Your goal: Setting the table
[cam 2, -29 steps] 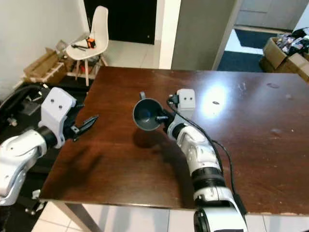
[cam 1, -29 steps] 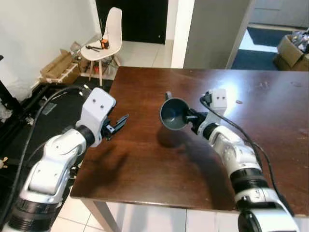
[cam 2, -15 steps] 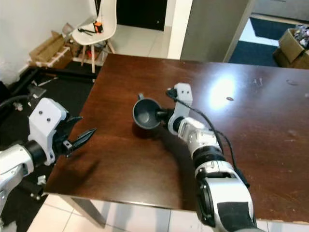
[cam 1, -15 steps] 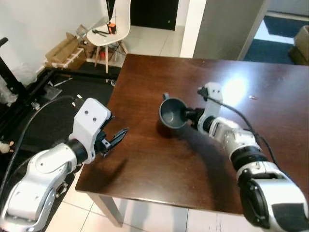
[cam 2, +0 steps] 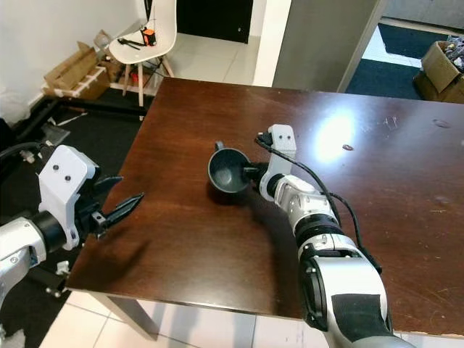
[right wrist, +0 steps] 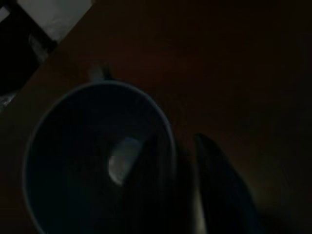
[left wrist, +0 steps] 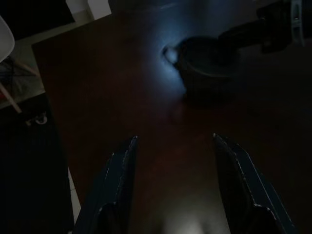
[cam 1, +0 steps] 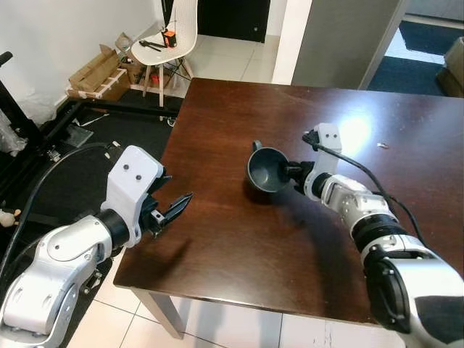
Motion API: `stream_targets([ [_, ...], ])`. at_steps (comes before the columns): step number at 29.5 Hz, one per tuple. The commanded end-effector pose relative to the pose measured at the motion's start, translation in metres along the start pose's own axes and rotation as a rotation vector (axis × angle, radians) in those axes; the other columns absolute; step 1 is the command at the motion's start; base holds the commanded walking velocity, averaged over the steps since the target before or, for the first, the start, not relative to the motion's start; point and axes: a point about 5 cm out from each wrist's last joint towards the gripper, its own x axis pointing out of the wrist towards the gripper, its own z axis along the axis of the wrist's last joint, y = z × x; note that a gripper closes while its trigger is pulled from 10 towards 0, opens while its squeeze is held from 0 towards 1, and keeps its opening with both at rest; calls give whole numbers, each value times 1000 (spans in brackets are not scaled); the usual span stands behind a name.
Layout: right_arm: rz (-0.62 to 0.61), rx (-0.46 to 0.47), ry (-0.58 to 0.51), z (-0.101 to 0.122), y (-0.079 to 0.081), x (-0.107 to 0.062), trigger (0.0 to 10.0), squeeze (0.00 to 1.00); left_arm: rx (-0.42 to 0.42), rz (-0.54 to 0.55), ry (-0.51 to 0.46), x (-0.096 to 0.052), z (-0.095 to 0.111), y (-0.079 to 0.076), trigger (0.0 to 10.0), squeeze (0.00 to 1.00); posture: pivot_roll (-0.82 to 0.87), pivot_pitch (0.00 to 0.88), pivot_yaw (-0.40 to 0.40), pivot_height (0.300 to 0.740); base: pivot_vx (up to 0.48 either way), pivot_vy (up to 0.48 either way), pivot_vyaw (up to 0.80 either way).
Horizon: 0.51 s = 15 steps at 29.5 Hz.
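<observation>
A dark grey cup (cam 1: pixel 267 169) with a small handle hangs tilted just above the dark wooden table (cam 1: pixel 232 239), its mouth facing up. My right gripper (cam 1: pixel 291 174) is shut on the cup's rim. In the right wrist view one finger (right wrist: pixel 146 185) is inside the cup (right wrist: pixel 73 146) and the other is outside. My left gripper (cam 1: pixel 176 206) hovers open and empty over the table's left edge, well left of the cup. The left wrist view looks past its fingers (left wrist: pixel 119 180) to the cup (left wrist: pixel 207 68) ahead.
A white chair (cam 1: pixel 168 29) carrying an orange item stands beyond the table's far left corner. Cardboard boxes (cam 1: pixel 98 72) and black cables lie on the floor to the left. A grey pillar (cam 1: pixel 341 36) rises behind the table. The table's front edge is close to me.
The camera has tipped down and shifted. My right gripper has brought the cup lower toward the table and slightly right. The left gripper stays open near the left edge.
</observation>
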Motion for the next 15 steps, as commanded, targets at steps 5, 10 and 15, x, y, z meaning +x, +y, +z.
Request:
stream_targets([
  [5, 19, 14, -68, 12, 0, 0, 10000, 1000, -4, -15, 11, -1, -1, -4, 10000, 0, 137, 111, 78, 740, 0, 0, 0],
  [10, 52, 2, -96, 19, 2, 0, 10000, 1000, -10, -21, 9, 2, -1, -5, 10000, 0, 126, 102, 79, 740, 0, 0, 0],
  [15, 55, -59, -137, 27, -2, -4, 10000, 0, -13, -20, -2, 6, -1, -6, 10000, 0, 113, 92, 73, 740, 0, 0, 0],
])
